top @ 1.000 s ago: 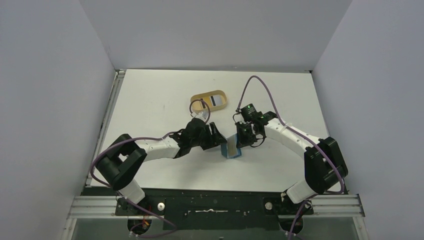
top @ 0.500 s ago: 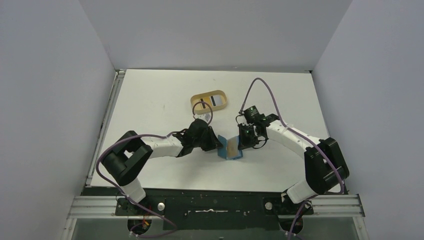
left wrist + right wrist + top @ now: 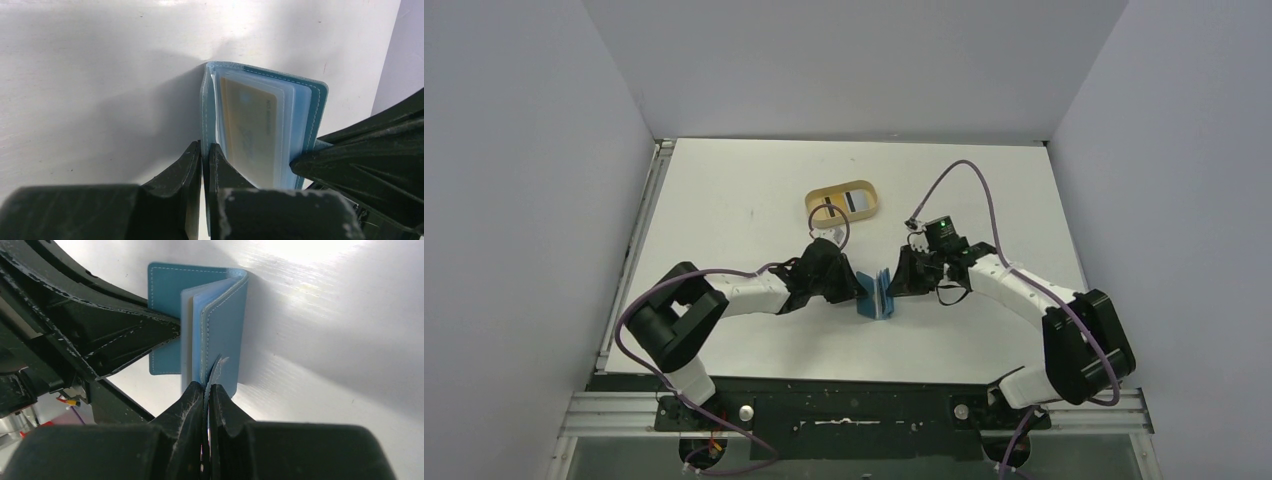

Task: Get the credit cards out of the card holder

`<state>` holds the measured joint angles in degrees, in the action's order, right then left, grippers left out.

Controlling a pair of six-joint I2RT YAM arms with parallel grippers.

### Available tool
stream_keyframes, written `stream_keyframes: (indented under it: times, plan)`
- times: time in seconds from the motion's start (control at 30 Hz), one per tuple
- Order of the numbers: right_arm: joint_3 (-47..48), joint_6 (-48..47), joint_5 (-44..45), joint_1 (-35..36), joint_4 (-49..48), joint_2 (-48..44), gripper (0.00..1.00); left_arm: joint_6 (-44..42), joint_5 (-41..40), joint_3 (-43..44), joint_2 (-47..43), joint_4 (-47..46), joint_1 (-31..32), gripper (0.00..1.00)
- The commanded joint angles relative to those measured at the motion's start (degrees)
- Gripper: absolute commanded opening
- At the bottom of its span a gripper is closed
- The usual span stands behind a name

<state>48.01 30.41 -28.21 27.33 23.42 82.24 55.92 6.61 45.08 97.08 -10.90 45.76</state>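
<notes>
The teal card holder (image 3: 876,294) stands open like a book on the white table, held between both arms. My left gripper (image 3: 205,150) is shut on its left cover (image 3: 206,107). My right gripper (image 3: 206,388) is shut on the other cover (image 3: 222,335). Between the covers sit clear plastic sleeves, and a tan-yellow credit card (image 3: 248,130) shows inside the front sleeve in the left wrist view. The right gripper's black fingers (image 3: 370,150) cross the lower right of that view. The left gripper's fingers (image 3: 105,335) fill the left of the right wrist view.
A tan oval tray (image 3: 843,199) lies on the table behind the arms, with a pale card that has a dark stripe lying in it. White walls close the table at the back and both sides.
My left gripper moved down and shut on the card holder's left cover. The right arm swung its cover leftward, and the holder now stands more narrowly folded.
</notes>
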Motion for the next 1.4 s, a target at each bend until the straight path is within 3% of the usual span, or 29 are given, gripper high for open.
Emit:
stream_keyframes:
  times: [0.0,0.3,0.33,0.4,0.47,0.5,0.7,0.8,1.03,1.37]
  plan:
    - [-2.91,0.98,-3.56,-2.89,-6.88,-1.96,0.0,-1.73,0.16,1.32,-2.18,0.59,0.51,0.0]
    - [-5.38,-2.69,3.66,-7.8,-0.45,-0.63,0.02,-3.36,-0.45,1.93,-3.76,3.74,0.5,0.0]
    - [-5.12,-3.05,4.67,-7.99,0.51,-0.39,0.13,-3.54,-0.55,2.06,-3.87,4.16,0.45,0.0]
    - [-4.07,-4.0,6.67,-8.07,2.41,-0.79,0.51,-3.92,-0.59,2.19,-3.99,4.82,0.51,0.0]
    - [-2.48,-4.85,8.56,-8.06,3.86,-2.82,0.71,-4.05,-0.55,2.2,-4.17,5.28,0.44,0.0]
    - [-1.49,-5.33,9.53,-7.94,4.54,-4.16,0.74,-4.06,-0.55,2.21,-4.18,5.41,0.46,0.0]
    - [1.26,-4.64,12.45,-7.18,2.39,-17.39,0.75,-4.6,-1.07,2.44,-3.84,6.63,0.51,0.0]
    - [0.1,-3.14,7.36,-6.9,-3.06,-22.0,0.73,-4.85,-1.36,2.94,-3.55,7.41,0.5,0.0]
    - [-6.16,6.12,-6.07,-6.19,-18.08,-16.69,0.7,-4.14,-1.53,3.05,-2.41,6.98,0.56,0.0]
    - [-13.84,9.32,-5.05,-6.15,-25.51,-11.9,0.68,-3.1,-3.32,1.12,-2.29,6.74,0.56,0.0]
